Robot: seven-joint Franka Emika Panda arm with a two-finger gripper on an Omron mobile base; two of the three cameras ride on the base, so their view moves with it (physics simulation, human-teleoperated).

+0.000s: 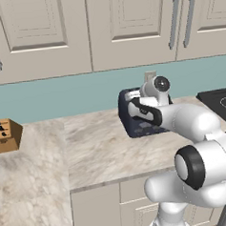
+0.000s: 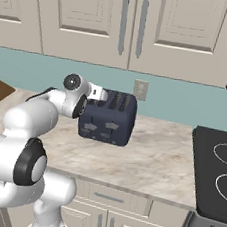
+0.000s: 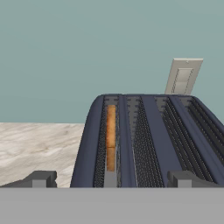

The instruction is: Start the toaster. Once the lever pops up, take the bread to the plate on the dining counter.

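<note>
The dark navy toaster (image 2: 110,119) stands on the marbled counter against the teal wall, and the arm partly covers the toaster (image 1: 132,120) in the left base view. In the hand view I look along the toaster (image 3: 148,140) top. A golden-brown bread (image 3: 110,133) slice sits deep in its leftmost slot. My gripper (image 3: 112,180) is open, its fingertips (image 3: 41,179) wide apart at the toaster's near end, with nothing between them. The hand (image 2: 97,92) hovers by the toaster's upper left corner. I cannot make out the lever. The plate and the dining counter are out of view.
A tan knife block (image 1: 6,134) stands at the far left of the counter. A black stovetop (image 2: 218,168) lies to the right. A wall outlet (image 2: 140,90) sits behind the toaster. Cabinets hang overhead.
</note>
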